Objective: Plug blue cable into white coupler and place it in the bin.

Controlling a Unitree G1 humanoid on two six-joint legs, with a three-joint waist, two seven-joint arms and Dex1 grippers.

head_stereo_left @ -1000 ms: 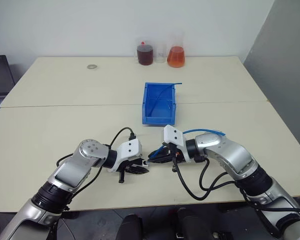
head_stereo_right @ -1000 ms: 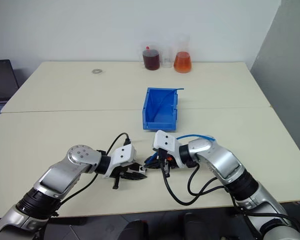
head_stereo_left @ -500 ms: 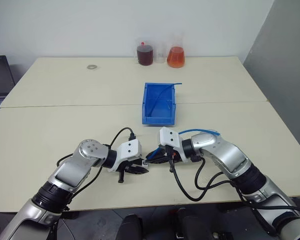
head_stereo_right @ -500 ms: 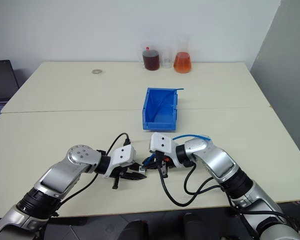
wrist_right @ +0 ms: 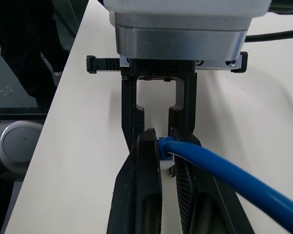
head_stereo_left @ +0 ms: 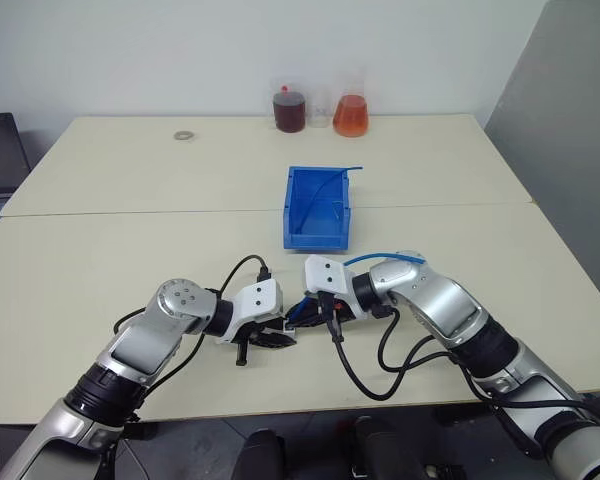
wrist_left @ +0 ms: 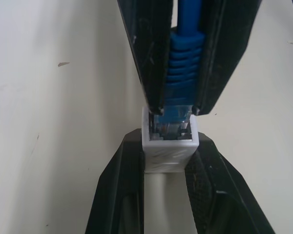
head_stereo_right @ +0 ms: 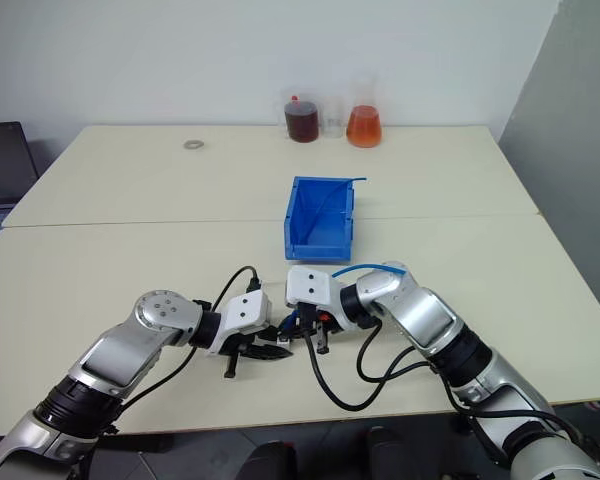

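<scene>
- Left wrist view: left gripper [wrist_left: 168, 161] clamps the white coupler [wrist_left: 169, 146]; right gripper [wrist_left: 178, 109] pinches the blue cable [wrist_left: 182, 78], its plug at the socket.
- Blue bin [head_stereo_left: 318, 208] sits farther back on the table [head_stereo_left: 130, 220].

At the far edge of the cream desk [head_stereo_left: 130, 200] we see a flask of dark red liquid [head_stereo_left: 290, 106], a small clear beaker [head_stereo_left: 321, 106] and a flask of orange liquid [head_stereo_left: 351, 110] standing together. A small metal ring [head_stereo_left: 185, 132] lies well to their left.
</scene>
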